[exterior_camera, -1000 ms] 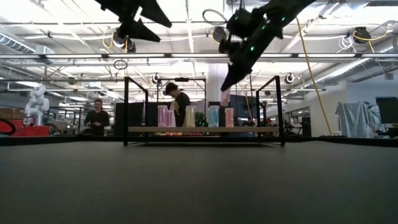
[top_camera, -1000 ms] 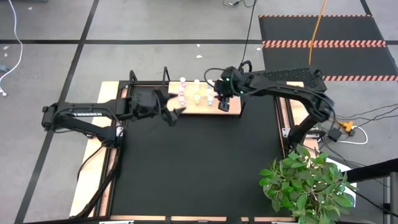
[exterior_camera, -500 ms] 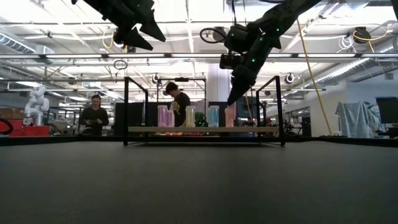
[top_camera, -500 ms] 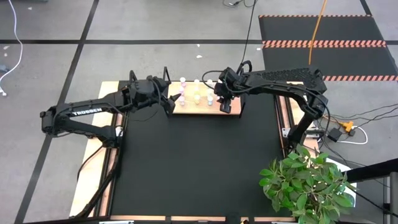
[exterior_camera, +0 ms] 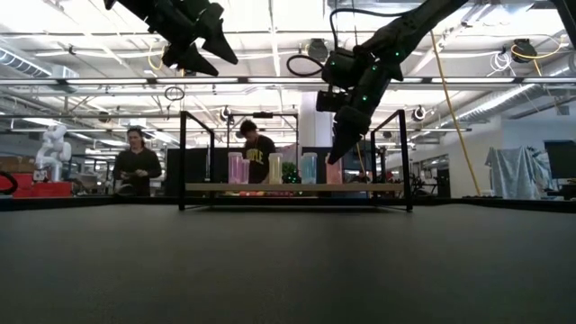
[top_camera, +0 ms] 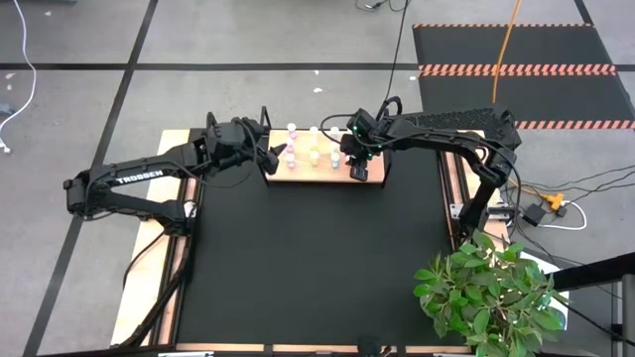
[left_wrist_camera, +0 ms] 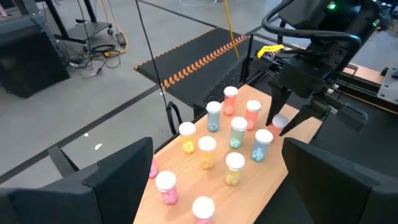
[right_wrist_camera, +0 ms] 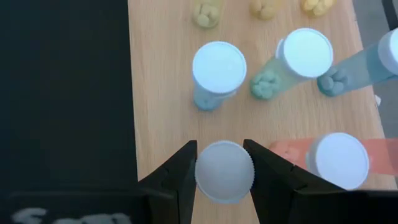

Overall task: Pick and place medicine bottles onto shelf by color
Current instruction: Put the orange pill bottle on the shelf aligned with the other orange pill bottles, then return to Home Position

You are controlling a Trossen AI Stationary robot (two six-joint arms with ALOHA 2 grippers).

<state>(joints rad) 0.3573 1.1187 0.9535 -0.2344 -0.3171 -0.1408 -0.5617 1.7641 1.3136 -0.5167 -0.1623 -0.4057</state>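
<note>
The shelf (top_camera: 298, 171), a light-wood board with black brackets, lies at the table's far edge. Several medicine bottles stand upright on it: yellow ones (left_wrist_camera: 206, 152), teal ones (right_wrist_camera: 217, 71), pink ones (left_wrist_camera: 166, 186) and two salmon ones (right_wrist_camera: 339, 158). My right gripper (top_camera: 357, 164) is over the shelf's right end, shut on a salmon-pink bottle (left_wrist_camera: 278, 124). My left gripper (top_camera: 276, 154) hovers open above the shelf's left end and holds nothing. My right gripper pinches the bottle's white cap (right_wrist_camera: 224, 171) between its two fingers (right_wrist_camera: 180, 171), one on each side of the rim. The fingers come from above, slanting down. The bottle hangs upright below them, low over the board; whether its base touches the wood I cannot tell.
Black upright brackets (exterior_camera: 182, 157) stand at the shelf's ends. A potted plant (top_camera: 491, 293) stands at the table's near right corner. The black tabletop (top_camera: 308, 258) stretches in front of the shelf. Two people (exterior_camera: 137, 171) are in the room beyond.
My right gripper has come down toward the shelf's right end, with the bottle upright in its hold. My left gripper has swung toward the table's far edge, to above the shelf's left end, and has stayed open.
</note>
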